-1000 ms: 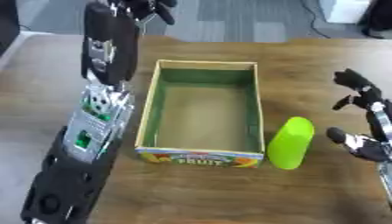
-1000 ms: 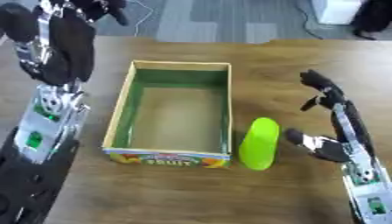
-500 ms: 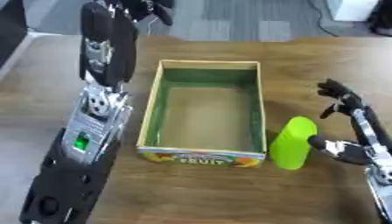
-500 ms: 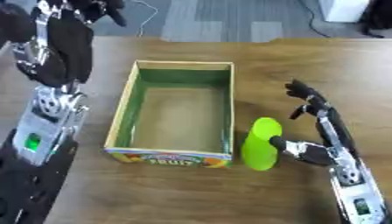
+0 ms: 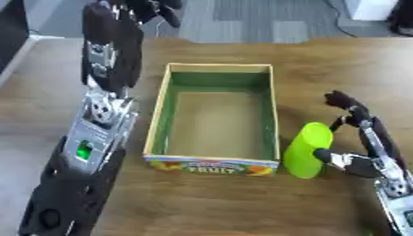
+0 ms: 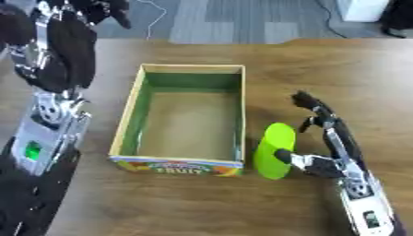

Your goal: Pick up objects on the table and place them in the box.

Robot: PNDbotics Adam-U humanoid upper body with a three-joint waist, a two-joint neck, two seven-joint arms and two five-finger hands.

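A lime-green cylinder (image 5: 306, 150) stands upright on the wooden table, right beside the right wall of the fruit-printed cardboard box (image 5: 156, 124). The box has a green inside and holds nothing that I can see. My right hand (image 5: 369, 144) is at the cylinder's right side. Its thumb (image 5: 326, 156) lies against the cylinder's lower part, and its fingers (image 5: 345, 103) stretch up past the far side without wrapping it. My left hand (image 5: 152, 8) is raised at the top left, beyond the box's far left corner. Its fingers are too dark to read.
My left arm (image 5: 97, 120) runs from the lower left corner up along the box's left wall. The table's far edge (image 5: 242, 40) lies just behind the box, with grey floor and cables beyond. Bare wood stretches to the right (image 5: 355, 69).
My right hand has moved left toward the green cylinder, and its thumb now reaches the cylinder's side. The cylinder, the box and my left arm stay where they were.
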